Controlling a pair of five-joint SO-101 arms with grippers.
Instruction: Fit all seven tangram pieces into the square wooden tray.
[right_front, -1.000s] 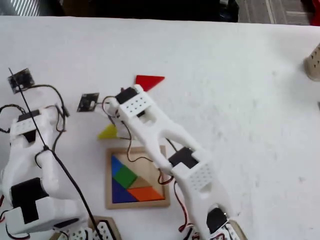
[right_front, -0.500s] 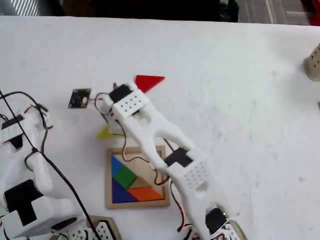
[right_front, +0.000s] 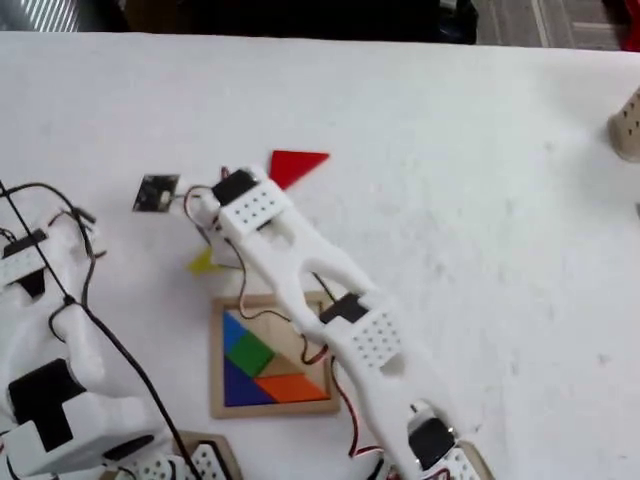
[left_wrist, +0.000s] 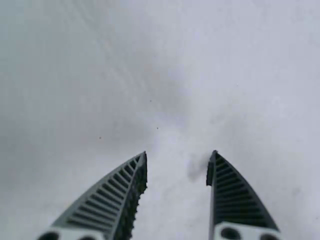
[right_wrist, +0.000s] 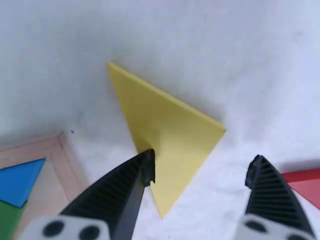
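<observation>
The yellow triangle (right_front: 203, 263) lies flat on the white table just beyond the square wooden tray (right_front: 218, 360), partly hidden under my right arm's wrist (right_front: 250, 205). In the right wrist view my right gripper (right_wrist: 203, 159) stands open just above the yellow triangle (right_wrist: 165, 130), one fingertip (right_wrist: 148, 157) over it, the other off its edge. The tray holds blue (right_front: 236, 330), green (right_front: 252, 353) and orange (right_front: 292, 386) pieces. A red triangle (right_front: 297, 164) lies farther back. My left gripper (left_wrist: 178, 154) is open over bare table.
The left arm (right_front: 50, 400) sits folded at the table's left edge with loose black cables. A small black circuit board (right_front: 157, 192) lies beside the right wrist. A perforated beige object (right_front: 628, 125) stands at the far right edge.
My right arm has swung left over the yellow triangle, covering more of it. The left arm has drawn back toward the left edge, and the black board has shifted left.
</observation>
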